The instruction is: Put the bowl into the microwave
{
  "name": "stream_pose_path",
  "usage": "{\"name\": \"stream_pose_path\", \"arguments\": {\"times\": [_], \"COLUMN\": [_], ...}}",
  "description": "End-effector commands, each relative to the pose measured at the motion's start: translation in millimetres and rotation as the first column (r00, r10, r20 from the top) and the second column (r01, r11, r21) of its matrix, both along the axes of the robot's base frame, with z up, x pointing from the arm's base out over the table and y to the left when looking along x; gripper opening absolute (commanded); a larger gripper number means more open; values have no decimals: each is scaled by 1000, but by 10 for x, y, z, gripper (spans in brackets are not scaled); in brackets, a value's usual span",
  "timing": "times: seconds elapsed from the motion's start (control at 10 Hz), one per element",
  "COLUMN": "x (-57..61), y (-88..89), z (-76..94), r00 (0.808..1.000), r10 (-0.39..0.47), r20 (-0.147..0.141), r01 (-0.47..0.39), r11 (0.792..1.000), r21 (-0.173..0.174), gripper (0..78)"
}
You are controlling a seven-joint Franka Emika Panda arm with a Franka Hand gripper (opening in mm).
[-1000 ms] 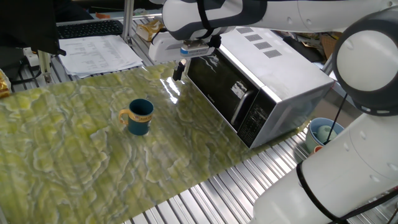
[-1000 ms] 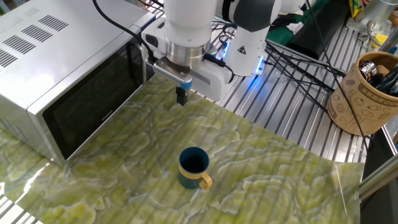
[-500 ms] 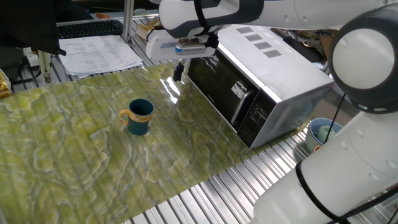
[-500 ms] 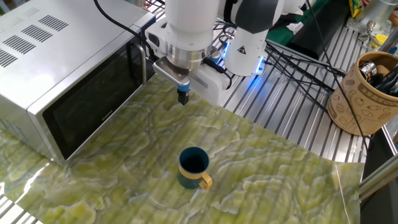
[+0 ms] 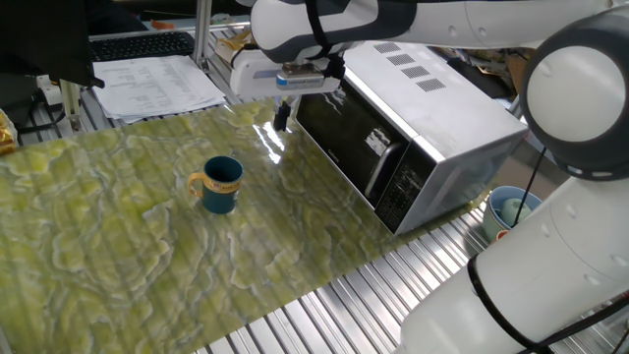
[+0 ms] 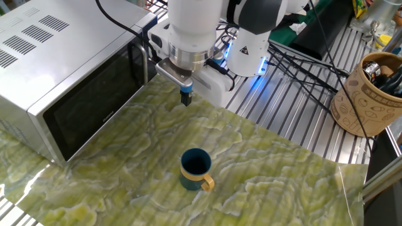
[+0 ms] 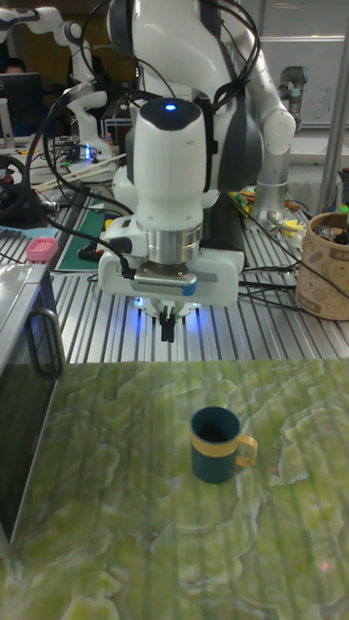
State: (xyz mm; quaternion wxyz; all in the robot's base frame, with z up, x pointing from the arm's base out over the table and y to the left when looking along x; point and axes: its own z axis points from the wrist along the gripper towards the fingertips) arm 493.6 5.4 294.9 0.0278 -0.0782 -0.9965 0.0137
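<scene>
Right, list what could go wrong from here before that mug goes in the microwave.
1. The microwave door looks closed, so the mug cannot go in until it is opened; carrying it over first would likely hit the glass.
2. The gripper hangs well clear of the door handle, fingers together, but a long sideways move could knock it.
3. The mug stands apart on the mat with nothing holding it; a clumsy grab could tip it.
</scene>
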Motion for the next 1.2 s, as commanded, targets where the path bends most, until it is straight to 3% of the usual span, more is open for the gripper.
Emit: {"name": "stream_pose_path", "arguments": {"times": [0.1, 0.8, 1.2], "x": [-9, -36, -95], "y": [-1, -68, -291], "z": [-10, -91, -164], "r00": [1000, 1000, 999], "r10": [-6, -22, -48], "r20": [3, 10, 12], "r01": [6, 22, 48], "r11": [1000, 1000, 998], "r21": [3, 20, 36], "gripper": [0, 0, 0]}}
